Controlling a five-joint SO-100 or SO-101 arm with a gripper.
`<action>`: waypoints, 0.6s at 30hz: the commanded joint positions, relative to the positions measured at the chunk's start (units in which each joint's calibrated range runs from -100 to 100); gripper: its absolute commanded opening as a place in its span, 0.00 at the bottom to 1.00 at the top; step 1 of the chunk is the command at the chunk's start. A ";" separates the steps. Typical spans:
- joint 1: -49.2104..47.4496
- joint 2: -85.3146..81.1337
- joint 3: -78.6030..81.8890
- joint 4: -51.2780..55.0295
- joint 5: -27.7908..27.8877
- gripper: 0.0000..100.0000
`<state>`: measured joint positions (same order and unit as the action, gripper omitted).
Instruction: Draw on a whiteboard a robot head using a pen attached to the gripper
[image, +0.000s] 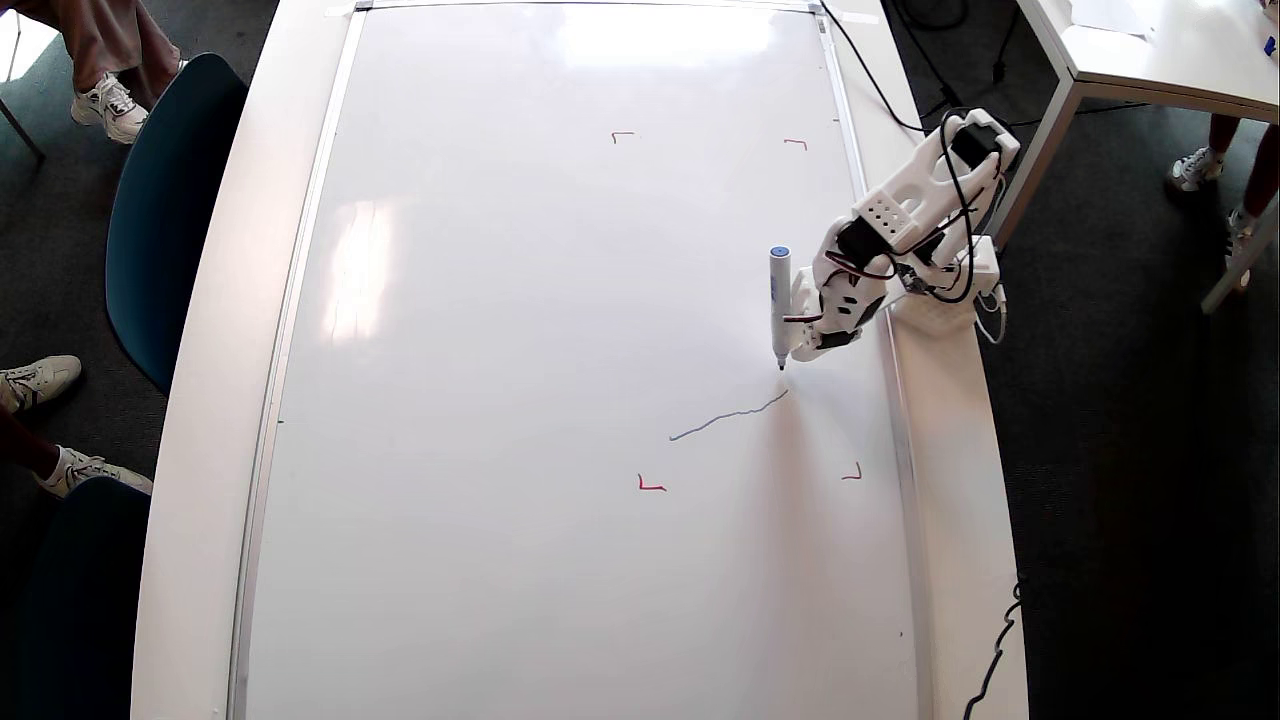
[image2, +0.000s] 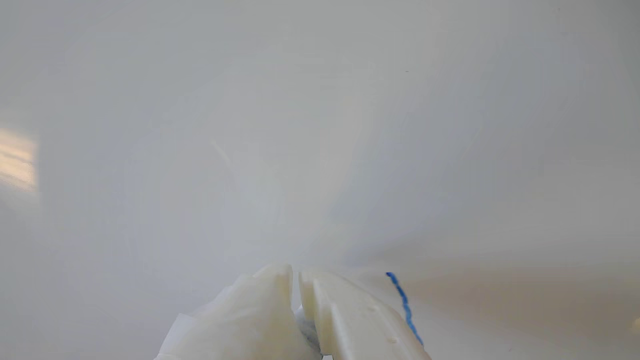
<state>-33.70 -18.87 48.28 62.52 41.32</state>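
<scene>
Whiteboard (image: 500, 400) — glossy, silver-framed, red corner marks. Pen (image: 779, 305), white with blue cap, fixed beside the pincer (image: 800, 350), tip down just above the board's right part in the overhead view. Drawing — one wobbly blue-grey line (image: 728, 415). Pincer fingers nearly together, empty between.

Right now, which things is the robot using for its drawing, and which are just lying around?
For the drawing:
whiteboard
pen
gripper
wobbly blue line, the only stroke so far
red corner marks

Just around:
blue chair
second white table
people's shoes
black cable
</scene>
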 joint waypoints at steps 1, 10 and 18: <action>1.92 -4.94 3.77 -0.57 1.96 0.01; 9.29 -8.73 7.13 -0.05 6.43 0.01; 14.60 -8.73 10.22 0.21 8.99 0.01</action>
<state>-21.25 -26.12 57.35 61.75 49.45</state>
